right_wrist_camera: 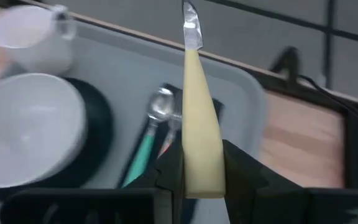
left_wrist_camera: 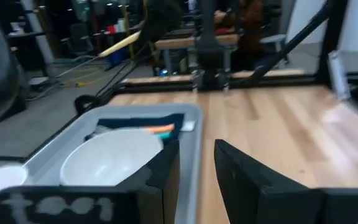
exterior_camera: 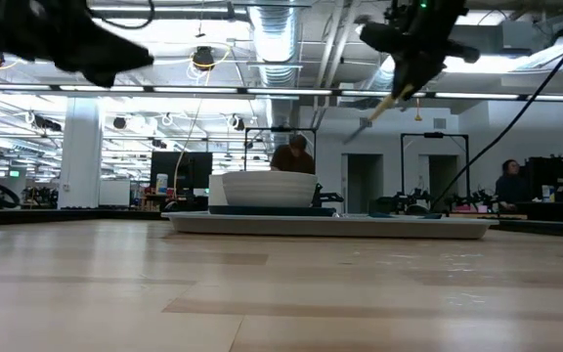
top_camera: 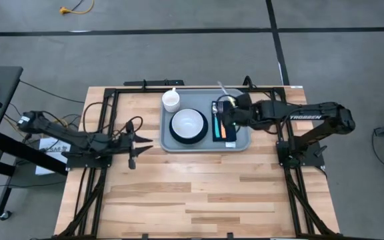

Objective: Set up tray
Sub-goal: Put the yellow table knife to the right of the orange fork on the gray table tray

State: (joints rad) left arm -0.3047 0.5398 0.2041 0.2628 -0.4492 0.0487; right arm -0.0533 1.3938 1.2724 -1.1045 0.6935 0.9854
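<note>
The light blue-grey tray (top_camera: 204,146) lies on the wooden table at the far middle. On it stand a white cup (top_camera: 171,100) and a white bowl (top_camera: 189,123) on a dark plate. A dark napkin (top_camera: 216,133) on the tray's right part bears a teal-handled spoon (right_wrist_camera: 160,107) and an orange-handled utensil (left_wrist_camera: 156,129). My right gripper (right_wrist_camera: 201,165) hangs above the napkin, shut on a cream-handled knife (right_wrist_camera: 197,118). My left gripper (top_camera: 141,142) stands open just left of the tray, holding nothing. My right gripper pinches the knife's cream handle (right_wrist_camera: 202,163) near its butt end between its two fingers. The knife runs out ahead of the fingers, and its silver blade (right_wrist_camera: 191,28) points toward the tray's far edge. It is lifted clear above the tray, slanting in the low view (exterior_camera: 387,102).
A black metal frame (top_camera: 145,85) runs along the table's far edge and down both sides by the arm bases. Bare wood lies over the whole near half of the table (top_camera: 192,200). People sit at desks in the room beyond.
</note>
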